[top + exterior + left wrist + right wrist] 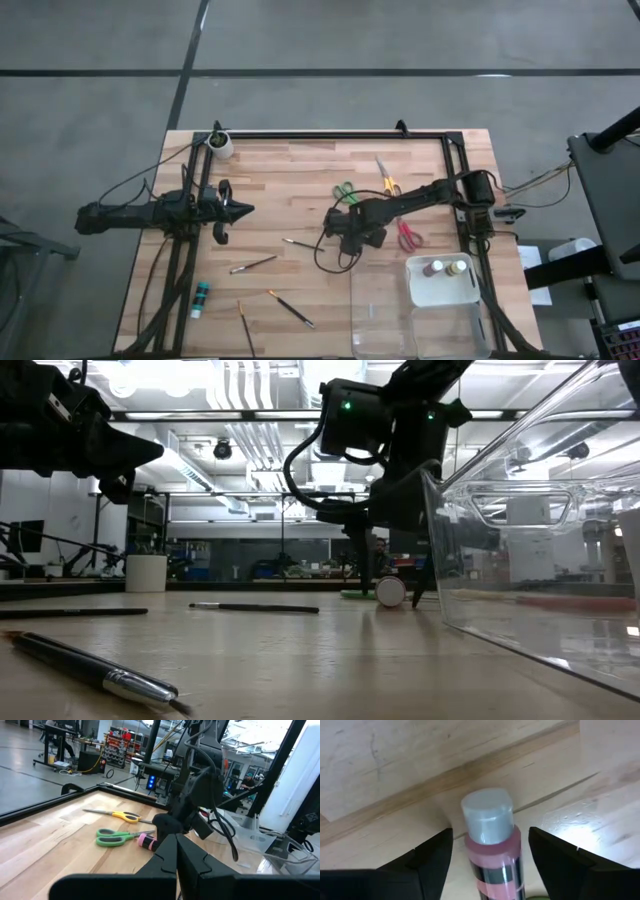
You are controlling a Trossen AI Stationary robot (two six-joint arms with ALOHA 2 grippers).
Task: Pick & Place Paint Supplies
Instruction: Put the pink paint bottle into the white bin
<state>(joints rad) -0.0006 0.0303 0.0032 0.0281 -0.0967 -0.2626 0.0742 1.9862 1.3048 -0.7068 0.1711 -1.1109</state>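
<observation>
A wooden tabletop (300, 190) seen from above, with two dark robot arms; the right end effector (490, 852) is lowered near the middle of the tabletop, its fingers (432, 857) spread wide on either side of a pink paint bottle (492, 855) lying on its side, pale cap pointing away from the wrist, the fingers not touching it; green-handled scissors (117, 836) lie just beside the bottle, yellow-handled scissors (122, 815) a little farther off, and red-handled scissors (408, 236) to the right of the arm; the left end effector (243, 210) hovers over the left side, fingers closed together, holding nothing; a teal paint bottle (200, 297) lies near the left front edge; thin brushes (253, 265) are scattered along the front; a white tray (440, 300) at the front right holds two bottles; a white cup (219, 145) stands at the far left corner.
</observation>
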